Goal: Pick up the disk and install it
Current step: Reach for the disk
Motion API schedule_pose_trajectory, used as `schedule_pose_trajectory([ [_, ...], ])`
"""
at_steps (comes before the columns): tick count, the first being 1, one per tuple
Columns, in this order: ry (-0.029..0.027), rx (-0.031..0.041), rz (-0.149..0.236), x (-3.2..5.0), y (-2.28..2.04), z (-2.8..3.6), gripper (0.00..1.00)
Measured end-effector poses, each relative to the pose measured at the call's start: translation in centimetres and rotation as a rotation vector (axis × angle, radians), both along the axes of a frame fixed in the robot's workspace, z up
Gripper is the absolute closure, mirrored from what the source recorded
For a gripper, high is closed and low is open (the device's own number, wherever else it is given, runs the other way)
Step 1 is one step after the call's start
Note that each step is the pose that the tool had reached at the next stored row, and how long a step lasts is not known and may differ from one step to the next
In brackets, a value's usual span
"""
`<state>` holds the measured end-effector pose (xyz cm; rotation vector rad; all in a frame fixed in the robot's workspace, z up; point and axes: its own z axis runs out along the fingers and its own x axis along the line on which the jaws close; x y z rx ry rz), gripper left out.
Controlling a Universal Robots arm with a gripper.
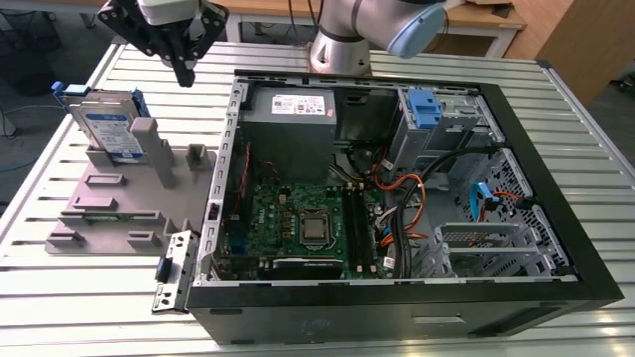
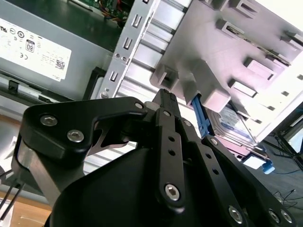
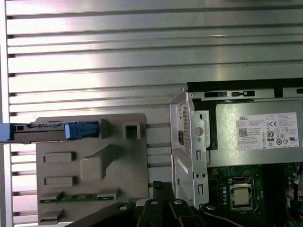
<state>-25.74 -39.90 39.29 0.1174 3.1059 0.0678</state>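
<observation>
A counter (image 1: 89,320) of ribbed silver slats carries a grey plastic holder (image 1: 109,204) toward the exterior view's left. Just beside it, toward the right, is an open black computer case (image 1: 397,316). A small metal bracket (image 1: 171,275) rests on the slats against the case's near corner.

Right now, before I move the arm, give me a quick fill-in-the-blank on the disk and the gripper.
1. The disk stands upright in the grey ____ on the table.
2. The gripper hangs apart from the disk and holds ____.
3. The disk's rail frame is ____ in colour.
Missing words: holder; nothing; blue.
</observation>
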Motion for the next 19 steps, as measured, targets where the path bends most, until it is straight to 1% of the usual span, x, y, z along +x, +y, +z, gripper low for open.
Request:
schedule_pose_trajectory([
  [9, -0.0013, 0.0000, 0.000, -2.22, 0.00, -0.01, 0.89],
  [19, -0.0030, 0.0000, 0.000, -5.19, 0.00, -0.05, 0.89],
])
